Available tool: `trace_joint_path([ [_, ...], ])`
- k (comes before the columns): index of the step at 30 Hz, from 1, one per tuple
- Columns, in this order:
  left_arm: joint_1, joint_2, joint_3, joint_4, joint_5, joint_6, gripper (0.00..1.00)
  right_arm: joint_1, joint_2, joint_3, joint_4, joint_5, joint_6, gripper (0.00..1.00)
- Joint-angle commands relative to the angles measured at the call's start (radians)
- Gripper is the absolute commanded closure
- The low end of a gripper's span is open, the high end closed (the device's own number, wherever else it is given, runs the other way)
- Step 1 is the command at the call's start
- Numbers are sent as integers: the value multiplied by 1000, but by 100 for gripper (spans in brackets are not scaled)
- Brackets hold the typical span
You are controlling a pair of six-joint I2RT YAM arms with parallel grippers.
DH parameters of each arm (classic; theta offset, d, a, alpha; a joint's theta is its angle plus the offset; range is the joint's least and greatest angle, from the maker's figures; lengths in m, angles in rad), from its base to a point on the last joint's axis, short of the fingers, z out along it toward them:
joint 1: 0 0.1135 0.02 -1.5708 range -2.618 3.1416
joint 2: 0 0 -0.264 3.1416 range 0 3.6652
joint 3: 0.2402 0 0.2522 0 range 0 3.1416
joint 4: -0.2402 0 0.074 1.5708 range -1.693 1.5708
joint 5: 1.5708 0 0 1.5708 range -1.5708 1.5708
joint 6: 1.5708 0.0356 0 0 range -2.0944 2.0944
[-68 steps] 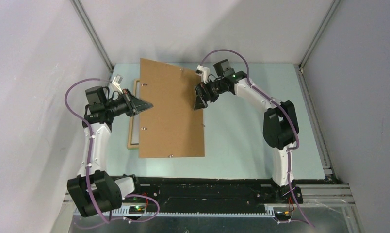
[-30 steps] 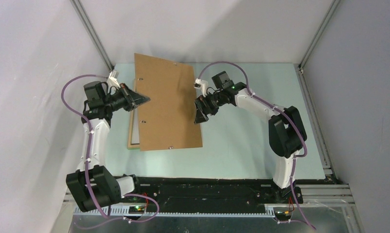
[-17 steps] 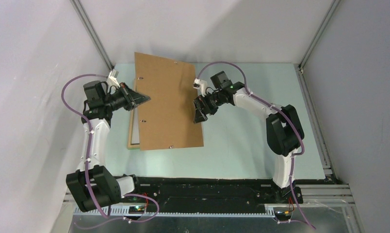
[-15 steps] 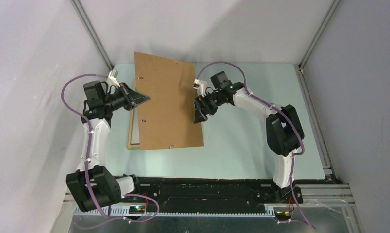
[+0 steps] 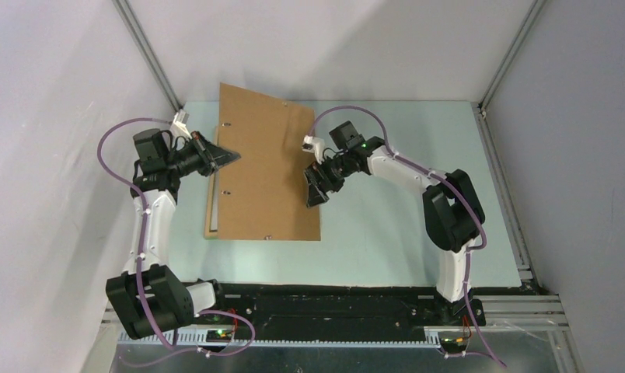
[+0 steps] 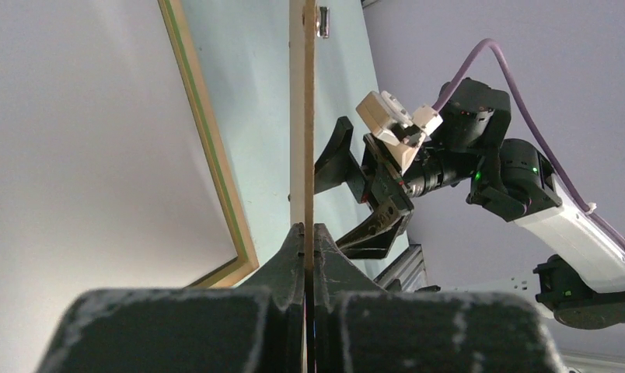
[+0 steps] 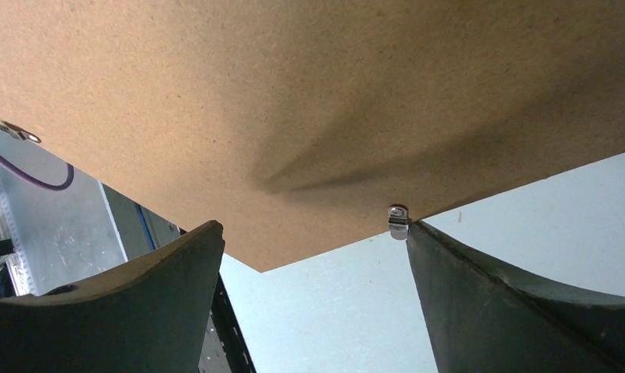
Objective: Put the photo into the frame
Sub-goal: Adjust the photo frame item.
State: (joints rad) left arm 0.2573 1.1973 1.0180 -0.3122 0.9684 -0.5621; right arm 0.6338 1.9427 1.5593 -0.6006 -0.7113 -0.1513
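The left gripper (image 5: pixel 233 158) is clamped on the backing board (image 5: pixel 267 175), raised over the frame (image 5: pixel 209 221). The right gripper (image 5: pixel 315 191) stands wide open at the board's right edge.

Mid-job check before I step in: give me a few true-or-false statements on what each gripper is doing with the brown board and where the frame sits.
1. The left gripper is shut on the edge of the brown backing board. True.
2. The right gripper is clamped on the board. False: its jaws stand wide open at the board's right edge.
3. The board lies flat on the table. False: it is held tilted, with its left side raised.
4. The frame lies on the table under the board's left side. True.
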Motion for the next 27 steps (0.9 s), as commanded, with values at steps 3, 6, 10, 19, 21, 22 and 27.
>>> trace_joint_path([
  [3,-5,-19,39,91,7,-47,100,22,-67,-37,-3,-7,-13,9],
  [6,-5,-19,35,99,4,-52,100,24,-73,-49,-16,-4,-22,9],
  [10,-7,-16,35,110,9,-55,100,28,-82,-55,-41,1,-45,9],
  [19,-3,-4,17,128,88,-38,100,-57,-130,-17,-40,113,5,9],
  [21,6,-3,-3,149,112,-51,100,-85,-144,-4,-33,117,17,9],
  [22,11,-5,-12,180,125,-62,100,-102,-153,-3,-29,119,30,9],
  [27,28,-7,-56,256,143,-112,100,-160,-150,5,42,95,95,9],
])
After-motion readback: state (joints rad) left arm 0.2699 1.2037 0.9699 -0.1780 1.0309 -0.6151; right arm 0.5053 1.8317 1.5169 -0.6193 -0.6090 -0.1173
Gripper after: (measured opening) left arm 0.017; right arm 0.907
